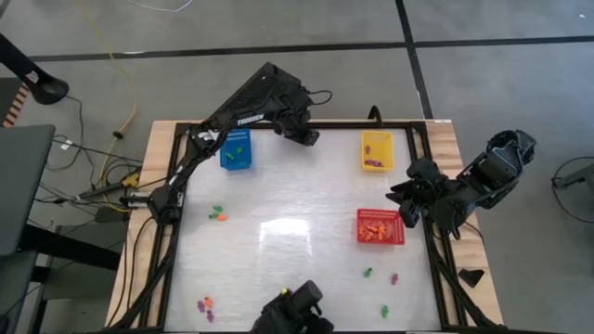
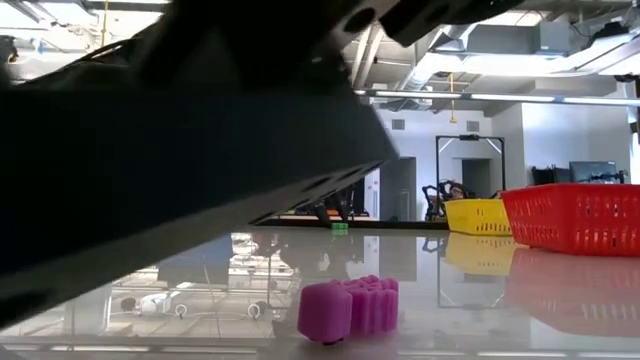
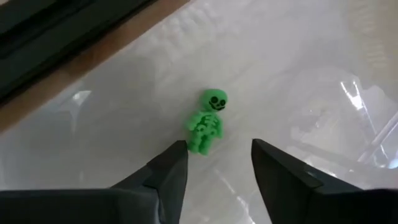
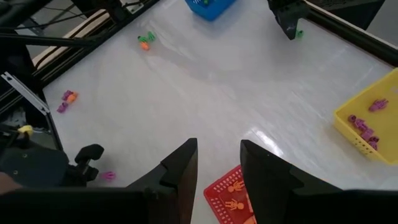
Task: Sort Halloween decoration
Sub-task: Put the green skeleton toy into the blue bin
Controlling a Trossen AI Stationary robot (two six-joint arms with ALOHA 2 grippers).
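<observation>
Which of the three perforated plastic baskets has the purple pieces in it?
The yellow perforated plastic basket, at the table's far edge on the right arm's side. The purple pieces lie in it; the red basket holds orange ones, the blue basket green.

A robotics lab or workshop: around the white bench (image 1: 278, 232) lie bare concrete floor (image 1: 278, 23) and loose cables (image 1: 116, 83). Beyond the bench, exposed ceiling ducts (image 2: 520, 40), strip lights and monitors (image 2: 600, 172) fill an open industrial hall.
</observation>
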